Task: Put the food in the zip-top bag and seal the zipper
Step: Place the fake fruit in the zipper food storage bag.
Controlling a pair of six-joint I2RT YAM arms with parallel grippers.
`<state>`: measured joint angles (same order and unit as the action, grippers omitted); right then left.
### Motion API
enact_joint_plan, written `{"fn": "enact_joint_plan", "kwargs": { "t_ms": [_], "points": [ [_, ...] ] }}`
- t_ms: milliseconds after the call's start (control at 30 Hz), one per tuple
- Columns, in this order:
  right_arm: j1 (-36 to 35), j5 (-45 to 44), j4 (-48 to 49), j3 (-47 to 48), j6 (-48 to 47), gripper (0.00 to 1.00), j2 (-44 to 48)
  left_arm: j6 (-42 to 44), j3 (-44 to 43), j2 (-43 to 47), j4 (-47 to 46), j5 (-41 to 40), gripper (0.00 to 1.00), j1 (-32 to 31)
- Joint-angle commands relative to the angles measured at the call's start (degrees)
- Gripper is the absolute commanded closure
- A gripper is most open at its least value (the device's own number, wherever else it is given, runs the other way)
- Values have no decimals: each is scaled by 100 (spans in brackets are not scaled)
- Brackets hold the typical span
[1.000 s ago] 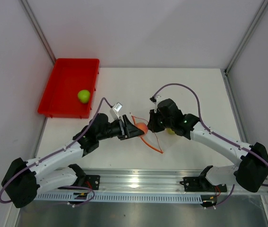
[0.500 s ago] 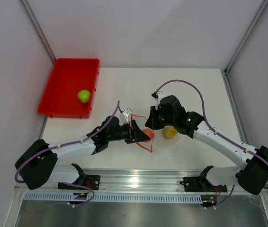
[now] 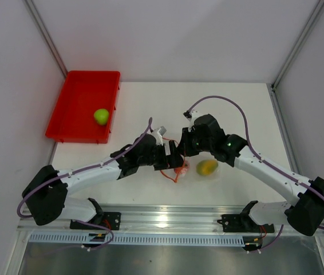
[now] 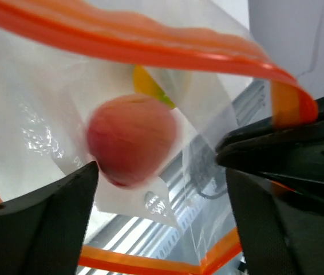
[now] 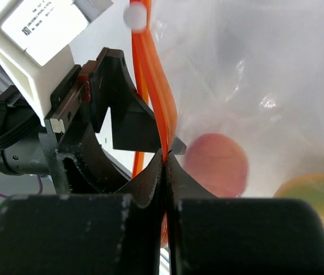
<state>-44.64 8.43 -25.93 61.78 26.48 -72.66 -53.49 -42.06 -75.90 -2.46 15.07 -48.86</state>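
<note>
fingers of our left gripper stand apart at the bag mouth; the right gripper is clamped on the zipper.

the pink fruit sits past our spread fingers, inside the clear film and touching neither, and the yellow fruit lies deeper in. the green fruit is in the tray, well apart to the far left of the left gripper, so we judge the left arm the nearer one to fetch it. only the top view shows the tray and green fruit. the right wrist view shows the pinch, with the zipper running up and away from it. the left wrist view shows the mouth gaping.
</note>
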Motion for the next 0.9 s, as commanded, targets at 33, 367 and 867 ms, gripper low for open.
{"fn": "enact_joint_plan", "kwargs": {
  "t_ms": [33,367,867],
  "points": [
    [8,19,-8,247,-29,100,59,208,5,356,167,-443,1,-36],
    [52,-227,-122,159,-134,100,112,726,418,1199,202,-838,1,-150],
    [210,-350,-201,-219,-222,100,340,-54,-213,2466,2256,-5556,1,-89]
  ]
}}
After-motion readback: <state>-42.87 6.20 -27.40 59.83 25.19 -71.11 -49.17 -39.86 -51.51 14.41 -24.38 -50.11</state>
